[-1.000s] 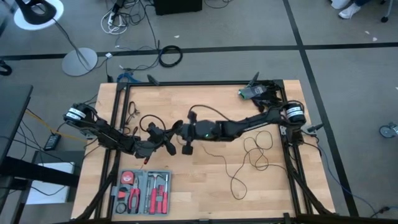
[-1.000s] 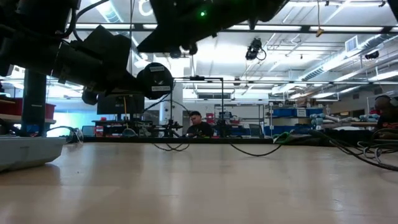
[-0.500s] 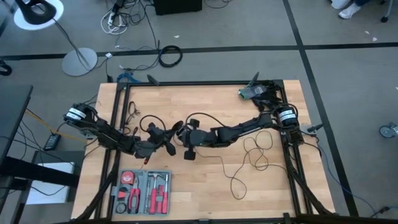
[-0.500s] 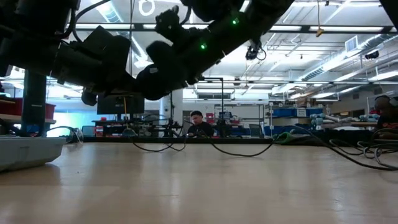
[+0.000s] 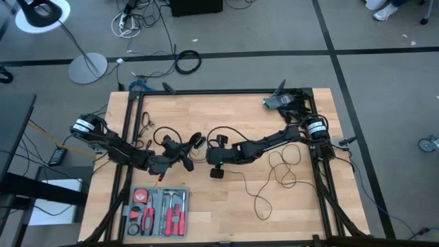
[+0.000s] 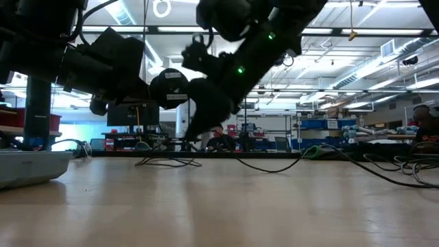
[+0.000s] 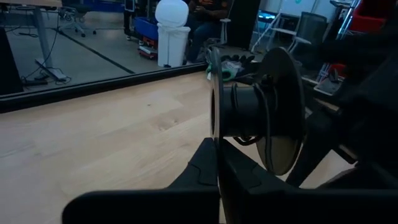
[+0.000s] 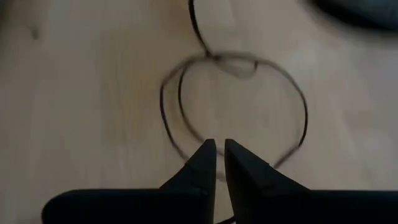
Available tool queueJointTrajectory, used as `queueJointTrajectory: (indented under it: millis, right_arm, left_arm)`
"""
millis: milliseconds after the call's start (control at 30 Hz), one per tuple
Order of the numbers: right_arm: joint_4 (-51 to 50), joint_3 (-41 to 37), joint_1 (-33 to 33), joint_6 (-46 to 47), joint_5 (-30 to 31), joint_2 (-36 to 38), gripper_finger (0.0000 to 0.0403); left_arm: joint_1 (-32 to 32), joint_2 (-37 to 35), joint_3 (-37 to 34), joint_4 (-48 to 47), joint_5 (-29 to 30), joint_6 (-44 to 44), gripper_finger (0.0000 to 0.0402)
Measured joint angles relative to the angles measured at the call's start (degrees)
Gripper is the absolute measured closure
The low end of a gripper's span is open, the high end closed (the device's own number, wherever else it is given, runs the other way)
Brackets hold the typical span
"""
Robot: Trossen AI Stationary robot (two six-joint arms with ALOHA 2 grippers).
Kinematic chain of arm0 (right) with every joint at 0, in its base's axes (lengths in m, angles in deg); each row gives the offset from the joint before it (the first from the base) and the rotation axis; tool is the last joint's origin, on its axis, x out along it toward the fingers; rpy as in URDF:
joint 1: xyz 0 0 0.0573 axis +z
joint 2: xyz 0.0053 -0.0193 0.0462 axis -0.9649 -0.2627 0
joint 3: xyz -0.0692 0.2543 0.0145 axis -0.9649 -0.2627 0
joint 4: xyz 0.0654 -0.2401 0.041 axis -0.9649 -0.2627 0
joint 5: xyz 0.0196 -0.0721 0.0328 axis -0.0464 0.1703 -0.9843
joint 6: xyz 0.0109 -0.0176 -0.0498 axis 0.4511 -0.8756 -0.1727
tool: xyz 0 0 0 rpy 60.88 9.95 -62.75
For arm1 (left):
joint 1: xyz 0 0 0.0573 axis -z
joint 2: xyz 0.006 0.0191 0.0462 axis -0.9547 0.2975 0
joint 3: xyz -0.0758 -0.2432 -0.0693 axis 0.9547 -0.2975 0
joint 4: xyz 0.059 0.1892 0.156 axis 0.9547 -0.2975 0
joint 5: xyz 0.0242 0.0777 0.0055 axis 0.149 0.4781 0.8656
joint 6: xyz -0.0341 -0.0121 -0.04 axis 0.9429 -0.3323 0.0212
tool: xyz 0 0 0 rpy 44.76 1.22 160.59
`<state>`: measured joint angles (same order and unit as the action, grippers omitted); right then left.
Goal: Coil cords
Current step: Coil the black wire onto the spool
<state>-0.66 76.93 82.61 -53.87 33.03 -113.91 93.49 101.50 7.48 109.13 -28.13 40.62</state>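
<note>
The cords are one thin black cord joined to a round black puck (image 6: 169, 89). My left gripper (image 5: 180, 155) is shut on the puck and holds it above the table, left of centre. Slack cord lies in loops on the wood (image 5: 282, 168), and one loop (image 8: 186, 81) lies just ahead of my right gripper (image 8: 216, 146). That gripper (image 6: 187, 136) slants down close to the table beside the puck. Its fingers stand a narrow slit apart with nothing seen between them. My left gripper pinches a thin round flange of the puck (image 7: 214, 134) between its two fingers. The flange stands on edge between them, and the hub and the larger disc (image 7: 283, 112) stick out to one side. The fingers come nearly level from the table's left. The puck is lifted clear.
A grey tray of red-handled tools (image 5: 156, 209) sits near the front left edge, and shows at the left in the low view (image 6: 27, 165). A pair of grey-and-black gloves with green edging (image 5: 278, 101) lies at the far right corner. Black frame rails (image 5: 130, 137) border the table.
My right gripper has come down toward the table beside the puck and tipped its fingers steeply downward. The cord that hung slack just above the wood now lies on it. My left gripper and the puck have kept still.
</note>
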Motion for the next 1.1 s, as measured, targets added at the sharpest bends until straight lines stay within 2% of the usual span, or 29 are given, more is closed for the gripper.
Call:
queueJointTrajectory:
  millis: [267,367,567,733,867,1100]
  right_arm:
    - [0.96,-9.75,0.03,5.61,0.07,4.94,0.0371]
    - [5.72,-15.22,0.04,7.40,0.07,8.56,0.0371]
    - [26.15,-29.21,0.04,8.43,0.15,15.99,0.0371]
    - [49.53,-38.19,0.02,7.94,-0.18,14.82,0.0370]
    - [58.00,-37.64,0.02,1.05,-2.67,10.13,0.0365]
    - [58.24,-28.46,-0.78,-9.63,-2.85,0.77,0.0343]
  left_arm:
    - [0.37,0.00,-0.04,-0.10,0.71,-0.24,0.0402]
    - [0.37,0.00,-0.04,0.01,0.70,-0.26,0.0402]
    - [0.37,0.00,-0.04,0.80,0.66,-0.33,0.0401]
    - [0.37,0.00,-0.04,1.33,0.62,-0.35,0.0401]
    - [0.37,0.00,-0.02,1.69,0.45,-0.37,0.0401]
    - [0.37,0.00,-0.02,2.85,-0.65,-1.73,0.0401]
